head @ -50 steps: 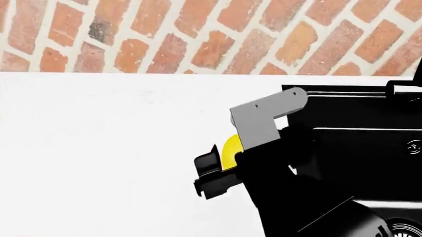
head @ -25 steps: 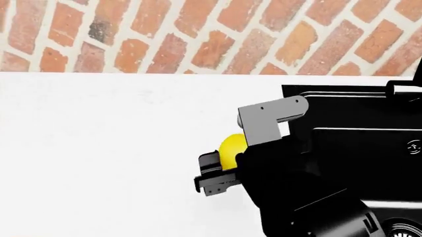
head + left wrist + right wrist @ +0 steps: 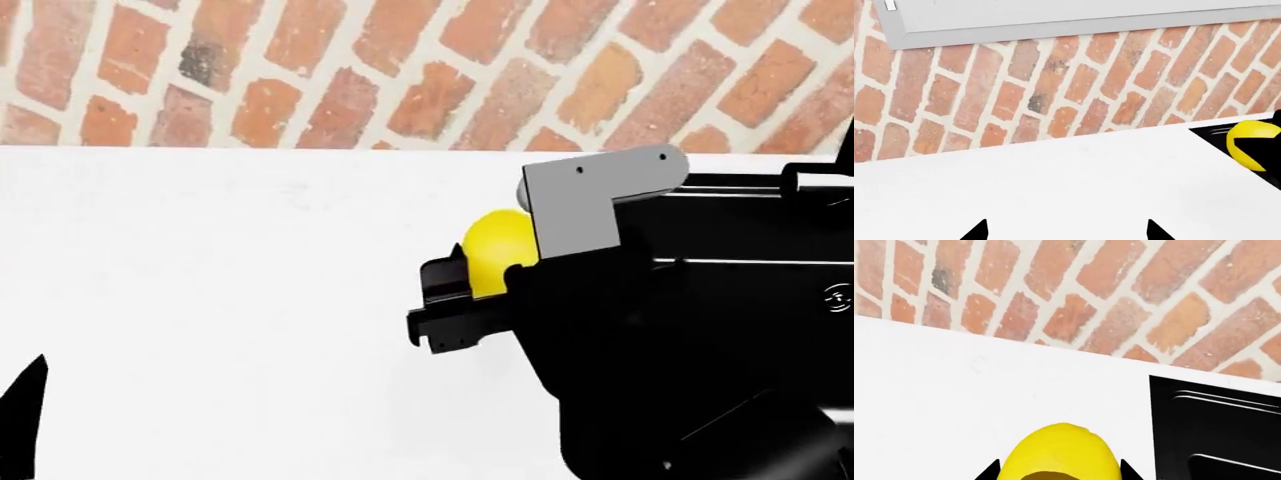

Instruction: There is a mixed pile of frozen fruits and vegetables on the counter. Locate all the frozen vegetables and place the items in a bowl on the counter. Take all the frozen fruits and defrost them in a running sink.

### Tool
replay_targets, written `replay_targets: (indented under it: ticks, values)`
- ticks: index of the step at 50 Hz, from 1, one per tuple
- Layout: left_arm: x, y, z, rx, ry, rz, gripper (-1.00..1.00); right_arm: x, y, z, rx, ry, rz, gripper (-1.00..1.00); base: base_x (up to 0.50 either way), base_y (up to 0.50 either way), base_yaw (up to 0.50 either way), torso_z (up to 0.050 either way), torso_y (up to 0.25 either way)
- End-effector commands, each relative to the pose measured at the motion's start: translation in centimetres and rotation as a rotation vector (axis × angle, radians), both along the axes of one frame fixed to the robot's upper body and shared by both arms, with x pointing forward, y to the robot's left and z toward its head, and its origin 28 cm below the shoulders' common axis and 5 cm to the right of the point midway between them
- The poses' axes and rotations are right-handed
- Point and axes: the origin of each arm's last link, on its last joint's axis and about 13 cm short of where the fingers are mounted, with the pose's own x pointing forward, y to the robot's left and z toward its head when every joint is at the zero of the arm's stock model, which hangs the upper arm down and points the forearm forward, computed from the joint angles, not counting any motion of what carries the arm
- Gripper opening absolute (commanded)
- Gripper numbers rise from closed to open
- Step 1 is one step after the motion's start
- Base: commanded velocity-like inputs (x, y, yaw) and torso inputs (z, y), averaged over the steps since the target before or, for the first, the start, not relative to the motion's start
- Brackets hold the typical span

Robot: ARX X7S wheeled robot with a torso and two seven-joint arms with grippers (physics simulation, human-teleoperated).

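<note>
Lemons: I count one lemon (image 3: 497, 250), bright yellow, a little right of centre in the head view; it also shows at the bottom centre of the right wrist view and at the right edge of the left wrist view.
Right hand: my right hand (image 3: 467, 290) is pinching the lemon; in the right wrist view one black fingertip (image 3: 991, 471) sits tight on either side of the yellow skin.
Lemon's place: held over the white tabletop (image 3: 214, 280), just beside the sink's left edge; whether it touches the surface I cannot tell.
Left hand: my left hand (image 3: 1064, 231) is spread, its two black tips showing well apart at the bottom of the left wrist view with only bare tabletop between them. In the head view just one dark sliver of it shows at the lower left corner.
Sinks: one black sink (image 3: 1214, 430), at the lower right of the right wrist view and along the right side of the head view, mostly covered there by my right arm.
Tabletop: one plain white surface filling the left and middle of the head view.
Wall: one red brick wall (image 3: 400, 70) across the top of the head view, running behind the tabletop.
Other fruit or bowl: I see none to count in these views.
</note>
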Motion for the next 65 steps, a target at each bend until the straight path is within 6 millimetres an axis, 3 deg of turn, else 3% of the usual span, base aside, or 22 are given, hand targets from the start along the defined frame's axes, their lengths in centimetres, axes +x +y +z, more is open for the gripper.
replay_targets:
  ticks: [1,11,14,16,23,24,28,43,49,60,65]
  values:
    - [-1.9,-1.4,1.6,-0.019,0.004,-0.206,1.0,-1.0,-0.2,0.9,-0.002,-0.049,0.028,-1.0,0.0,0.0,0.0,0.0,0.0]
    - [-2.0,-1.9,2.1,-0.036,0.047,-0.317,1.0,-1.2,0.2,-0.5,-0.014,-0.02,0.049,-1.0,0.0,0.0,0.0,0.0,0.0]
    - [-3.2,-3.3,2.3,-0.142,0.105,-0.354,1.0,-1.2,0.2,-0.9,-0.02,-0.015,0.05,-1.0,0.0,0.0,0.0,0.0,0.0]
    - [-3.4,-3.3,1.1,-0.05,0.088,-0.359,1.0,-1.3,0.2,-0.8,-0.017,-0.017,0.049,-1.0,0.0,0.0,0.0,0.0,0.0]
    - [-4.0,-4.1,-0.1,-0.091,0.118,-0.405,1.0,-1.4,0.0,-1.1,-0.014,-0.012,0.045,-1.0,0.0,0.0,0.0,0.0,0.0]
    - [-3.0,-4.8,0.3,-0.085,0.114,-0.415,1.0,-1.5,-0.1,-1.2,-0.013,-0.009,0.045,-1.0,0.0,0.0,0.0,0.0,0.0]
    - [-2.3,-5.9,0.5,-0.063,0.125,-0.447,1.0,-1.4,-0.1,-1.3,-0.013,-0.008,0.043,-1.0,0.0,0.0,0.0,0.0,0.0]
    - [-4.8,-4.9,-3.3,0.068,0.239,-0.428,1.0,-1.5,-0.2,-2.0,-0.012,0.001,0.041,-1.0,0.0,0.0,0.0,0.0,0.0]
    - [-5.9,-4.7,-3.6,0.051,0.276,-0.436,1.0,-1.7,-0.3,-2.4,-0.009,0.011,0.037,-1.0,0.0,0.0,0.0,0.0,0.0]
    - [-6.1,-4.5,-3.9,0.052,0.303,-0.415,1.0,-1.7,-0.4,-2.7,-0.012,0.022,0.035,-1.0,0.0,0.0,0.0,0.0,0.0]
    - [-5.3,-4.6,-4.2,0.054,0.311,-0.397,1.0,-1.8,-0.4,-2.8,-0.013,0.024,0.039,-1.0,0.0,0.0,0.0,0.0,0.0]
